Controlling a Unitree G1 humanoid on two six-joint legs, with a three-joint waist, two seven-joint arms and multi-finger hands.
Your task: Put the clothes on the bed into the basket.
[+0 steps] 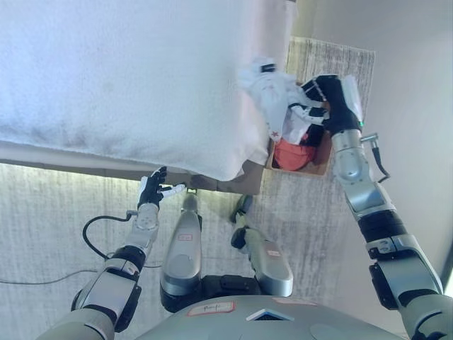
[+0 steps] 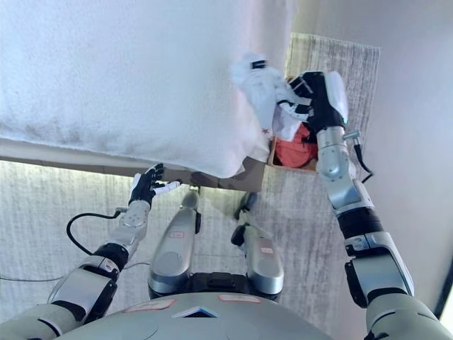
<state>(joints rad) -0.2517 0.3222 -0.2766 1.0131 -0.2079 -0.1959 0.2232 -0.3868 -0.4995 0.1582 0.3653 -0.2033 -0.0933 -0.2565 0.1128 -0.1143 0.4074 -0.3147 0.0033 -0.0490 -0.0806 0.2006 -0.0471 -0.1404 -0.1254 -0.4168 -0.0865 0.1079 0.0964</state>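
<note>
A white garment (image 1: 274, 99) with dark trim hangs from my right hand, above a brown basket (image 1: 320, 164) on the floor. My right hand (image 1: 324, 103) is shut on this garment, holding it over the basket. A red garment (image 1: 294, 154) lies inside the basket. My left hand (image 1: 153, 188) is open, low beside the bed's front edge, holding nothing.
The bed is covered by a white blanket (image 2: 120, 71) that drapes over its front and right sides. A beige woven rug (image 1: 333, 64) lies under the basket and along the bed. A bare floor strip runs along the right.
</note>
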